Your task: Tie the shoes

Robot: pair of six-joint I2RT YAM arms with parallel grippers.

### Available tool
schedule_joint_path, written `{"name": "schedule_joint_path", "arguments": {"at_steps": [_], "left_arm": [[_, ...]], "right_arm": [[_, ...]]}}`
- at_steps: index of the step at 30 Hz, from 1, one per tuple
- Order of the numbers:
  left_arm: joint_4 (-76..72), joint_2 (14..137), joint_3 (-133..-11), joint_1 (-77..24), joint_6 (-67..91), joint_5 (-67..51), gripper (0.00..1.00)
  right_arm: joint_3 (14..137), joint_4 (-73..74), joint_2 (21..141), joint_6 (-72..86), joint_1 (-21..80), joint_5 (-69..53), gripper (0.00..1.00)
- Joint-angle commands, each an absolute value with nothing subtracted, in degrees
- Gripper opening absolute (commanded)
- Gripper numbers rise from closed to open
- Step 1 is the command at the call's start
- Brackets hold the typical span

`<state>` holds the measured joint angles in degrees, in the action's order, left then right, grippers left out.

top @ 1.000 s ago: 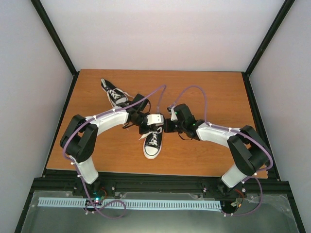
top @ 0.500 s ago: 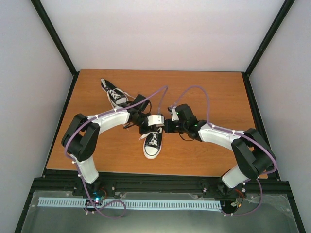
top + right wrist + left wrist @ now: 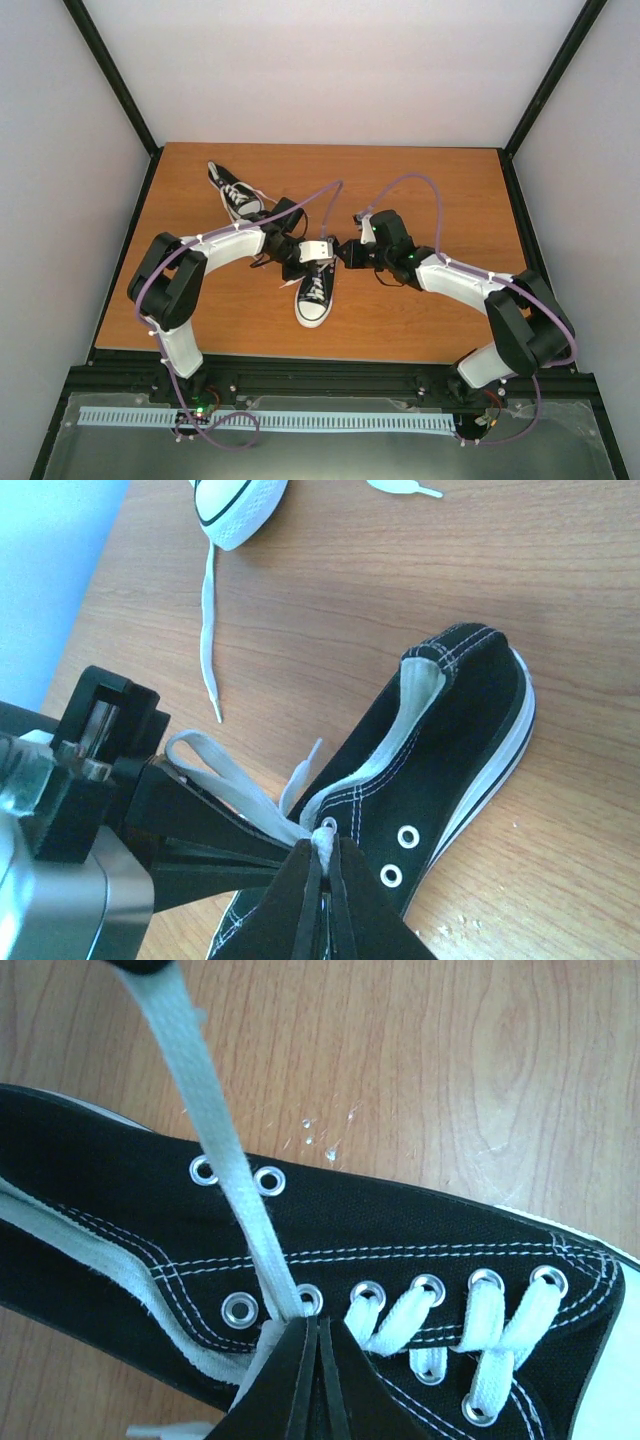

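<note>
The near shoe [image 3: 313, 292] lies at the table's middle, toe toward me; it also shows in the left wrist view [image 3: 400, 1220] and the right wrist view [image 3: 450, 740]. My left gripper [image 3: 303, 257] and right gripper [image 3: 340, 254] meet over its top eyelets. The left gripper [image 3: 316, 1325] is shut at the top eyelet, on a white lace strand [image 3: 200, 765] that runs up from its tip. The right gripper [image 3: 326, 848] is shut on a bunched bit of lace by the eyelet. A taut lace strand [image 3: 215, 1130] runs up across the shoe's side.
The second shoe [image 3: 235, 190] lies at the back left of the wooden table [image 3: 430, 190], its toe [image 3: 235, 505] and loose lace [image 3: 208, 630] in the right wrist view. Black frame posts stand at the table's corners.
Both grippers have stayed at the near shoe's top eyelets. The right arm's wrist has shifted a little back and right; the shoe has not moved.
</note>
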<state>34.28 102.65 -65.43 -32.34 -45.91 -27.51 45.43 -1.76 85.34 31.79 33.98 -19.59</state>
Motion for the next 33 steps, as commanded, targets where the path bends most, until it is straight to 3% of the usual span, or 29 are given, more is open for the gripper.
{"name": "schedule_joint_path", "arguments": {"at_steps": [1,9,15,23,25,28,30,33], "left_arm": [[39.6,103.3,-64.3,-31.4,-46.7,-26.7,0.05],[39.1,103.8,-68.1,-31.4,-44.0,-30.2,0.09],[41.4,99.6,-69.6,-31.2,-44.3,-32.8,0.34],[51.8,94.8,-73.9,-28.2,-51.4,-36.7,0.41],[55.3,94.2,-74.2,-26.8,-56.3,-37.4,0.40],[57.1,94.2,-71.5,-25.9,-62.0,-34.6,0.31],[51.8,95.1,-67.9,-25.9,-62.6,-30.1,0.22],[41.0,97.8,-64.2,-26.0,-60.8,-23.7,0.17]], "right_arm": [[44.9,-6.5,85.0,32.6,33.0,-19.8,0.03],[44.7,-6.4,87.2,32.9,33.0,-22.1,0.05],[45.5,-1.3,85.3,29.7,33.0,-18.6,0.27],[48.4,5.2,84.3,25.2,33.0,-14.1,0.41],[48.5,5.3,84.5,24.7,33.0,-14.1,0.45],[48.4,5.3,84.6,24.6,33.0,-14.2,0.46],[48.3,5.1,84.7,24.6,33.0,-14.3,0.47],[48.6,4.9,85.0,24.5,33.0,-14.8,0.47]]}}
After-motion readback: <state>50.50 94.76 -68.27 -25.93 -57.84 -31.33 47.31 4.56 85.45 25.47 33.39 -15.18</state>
